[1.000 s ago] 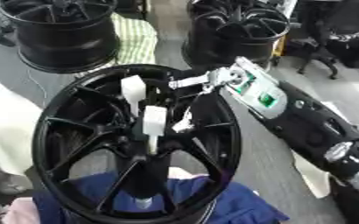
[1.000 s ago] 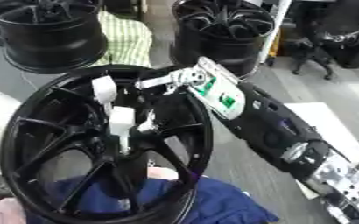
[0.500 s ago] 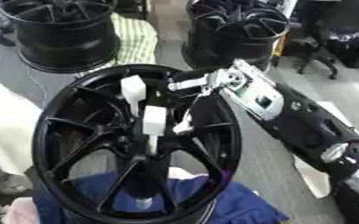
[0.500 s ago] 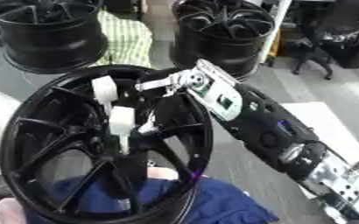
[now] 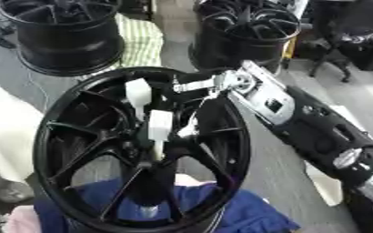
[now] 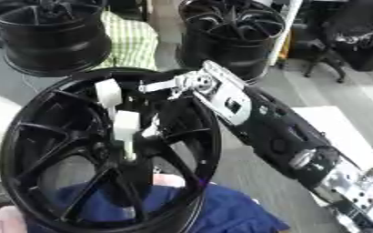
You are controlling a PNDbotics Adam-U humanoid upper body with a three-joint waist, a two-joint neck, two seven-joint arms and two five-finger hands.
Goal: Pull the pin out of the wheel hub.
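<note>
At the near edge, a blue cloth (image 5: 221,209) lies under and around the bottom of the wheel (image 5: 70,136), a black spoked rim propped up facing the camera; a pale bundle (image 5: 7,132) sits at its left. Two white pieces show inside the rim: one near the centre, the pin (image 5: 159,126), seated by the hub, and a second white block-headed pin just behind the first. Judgement: the pin is not yet out; the pull itself remains. The right hand (image 5: 214,86) reaches in from the right over the rim's upper edge, fingers extended toward the centre, holding nothing that I can see; fingertips near the pin, contact unclear. Left hand not visible in either view. The wheel rests on a grey floor (image 5: 285,164), no table. Farther back: two more black rims (image 6: 46,32), a green checked cloth (image 6: 130,38) between them, a dark office chair (image 5: 357,36) at right.
</note>
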